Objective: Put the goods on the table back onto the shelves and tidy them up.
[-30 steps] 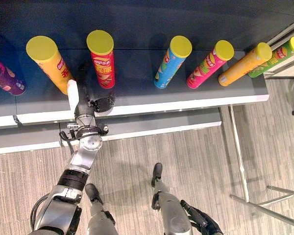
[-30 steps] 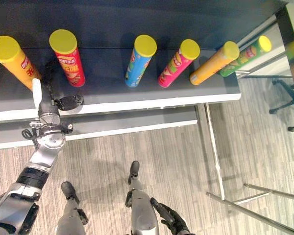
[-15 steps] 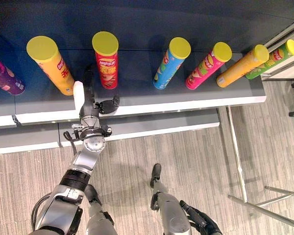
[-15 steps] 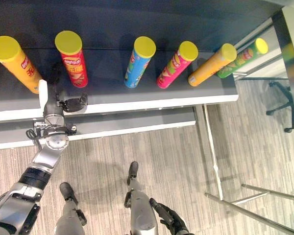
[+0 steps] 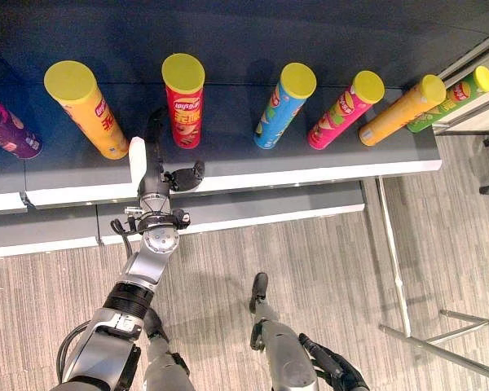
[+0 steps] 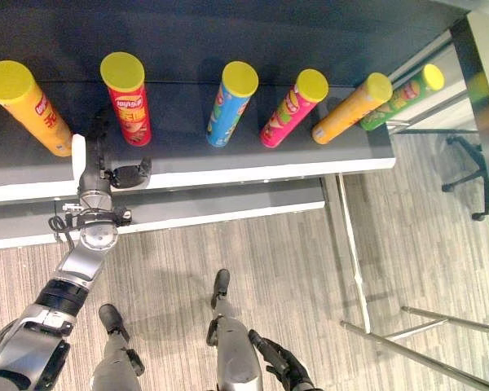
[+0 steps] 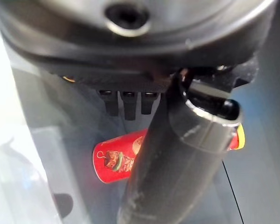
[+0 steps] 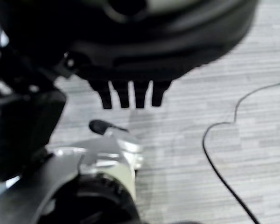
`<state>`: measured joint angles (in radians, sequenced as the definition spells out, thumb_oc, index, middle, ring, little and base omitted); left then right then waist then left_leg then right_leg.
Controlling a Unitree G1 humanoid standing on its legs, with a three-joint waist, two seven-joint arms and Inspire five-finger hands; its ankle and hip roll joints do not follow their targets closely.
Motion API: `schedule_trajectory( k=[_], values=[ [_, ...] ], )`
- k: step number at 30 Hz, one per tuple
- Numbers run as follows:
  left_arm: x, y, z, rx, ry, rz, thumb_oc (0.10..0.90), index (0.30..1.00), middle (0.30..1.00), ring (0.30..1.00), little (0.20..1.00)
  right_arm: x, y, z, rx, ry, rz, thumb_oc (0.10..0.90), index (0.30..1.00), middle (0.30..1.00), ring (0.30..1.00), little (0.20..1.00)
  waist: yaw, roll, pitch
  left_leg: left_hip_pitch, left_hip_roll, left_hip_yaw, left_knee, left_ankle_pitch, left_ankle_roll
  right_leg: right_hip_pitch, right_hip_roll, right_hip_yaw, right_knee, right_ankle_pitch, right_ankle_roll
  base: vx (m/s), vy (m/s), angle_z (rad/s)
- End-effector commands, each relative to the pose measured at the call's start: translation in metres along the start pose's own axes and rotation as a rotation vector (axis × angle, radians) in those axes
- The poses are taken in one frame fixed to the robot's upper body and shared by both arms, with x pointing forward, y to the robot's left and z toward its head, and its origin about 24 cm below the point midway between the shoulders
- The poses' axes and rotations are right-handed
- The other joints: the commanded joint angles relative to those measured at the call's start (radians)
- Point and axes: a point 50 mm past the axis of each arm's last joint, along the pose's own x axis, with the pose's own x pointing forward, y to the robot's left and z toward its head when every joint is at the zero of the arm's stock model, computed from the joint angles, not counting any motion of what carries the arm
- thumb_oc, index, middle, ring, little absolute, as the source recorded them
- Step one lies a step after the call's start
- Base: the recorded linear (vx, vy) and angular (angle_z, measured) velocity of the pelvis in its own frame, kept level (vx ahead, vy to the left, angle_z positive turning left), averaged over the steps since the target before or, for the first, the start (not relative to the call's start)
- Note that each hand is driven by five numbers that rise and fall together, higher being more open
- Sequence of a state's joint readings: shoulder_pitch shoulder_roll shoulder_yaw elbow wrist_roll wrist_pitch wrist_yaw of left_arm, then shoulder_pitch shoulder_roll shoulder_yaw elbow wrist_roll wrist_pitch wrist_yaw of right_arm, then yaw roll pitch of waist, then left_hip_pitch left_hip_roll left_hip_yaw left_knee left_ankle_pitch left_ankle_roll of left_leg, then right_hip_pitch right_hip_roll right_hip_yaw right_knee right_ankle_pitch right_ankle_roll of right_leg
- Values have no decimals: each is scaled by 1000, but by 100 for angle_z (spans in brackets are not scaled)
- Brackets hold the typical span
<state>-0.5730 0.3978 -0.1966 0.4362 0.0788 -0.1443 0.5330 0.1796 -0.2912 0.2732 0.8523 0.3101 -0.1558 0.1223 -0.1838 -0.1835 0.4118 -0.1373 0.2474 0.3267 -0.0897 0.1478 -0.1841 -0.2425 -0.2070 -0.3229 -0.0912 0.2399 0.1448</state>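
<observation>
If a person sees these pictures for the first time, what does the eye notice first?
A row of bright cans with yellow lids stands on the dark shelf: orange can, red can, blue can, pink can. The left hand reaches onto the shelf just beside the red can, fingers straight.

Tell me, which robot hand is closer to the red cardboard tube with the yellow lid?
Left. The left hand reaches onto the shelf just beside the red tube; the right hand hangs low near the floor, far away.

The red chip can (image 5: 184, 110) and its neighbours look like glossy printed cardboard with smooth matt yellow plastic lids. The shelf (image 5: 310, 163) is matt dark board, white-edged. The floor (image 5: 326, 277) shows grey wood-grain planks.
</observation>
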Motion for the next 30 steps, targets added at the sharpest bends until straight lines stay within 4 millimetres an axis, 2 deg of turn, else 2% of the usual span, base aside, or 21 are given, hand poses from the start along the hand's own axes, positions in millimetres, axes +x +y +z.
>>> schedule_trajectory(
  k=[1,30],
  values=[
    [28,7,47,-38,-212,30,800,900,900,900,900,-6,24,-21,-33,75,77,800,900,900,900,900,5,-31,19,71,8,42,2,-102,-1,46,-32,-16,58,-120,89,0,0,0],
    [19,1,34,-93,-146,11,800,900,900,900,900,-2,24,-18,-4,71,67,800,900,900,900,900,16,-32,17,72,3,38,2,-104,4,55,-33,-19,58,-120,87,0,0,0]
  ],
)
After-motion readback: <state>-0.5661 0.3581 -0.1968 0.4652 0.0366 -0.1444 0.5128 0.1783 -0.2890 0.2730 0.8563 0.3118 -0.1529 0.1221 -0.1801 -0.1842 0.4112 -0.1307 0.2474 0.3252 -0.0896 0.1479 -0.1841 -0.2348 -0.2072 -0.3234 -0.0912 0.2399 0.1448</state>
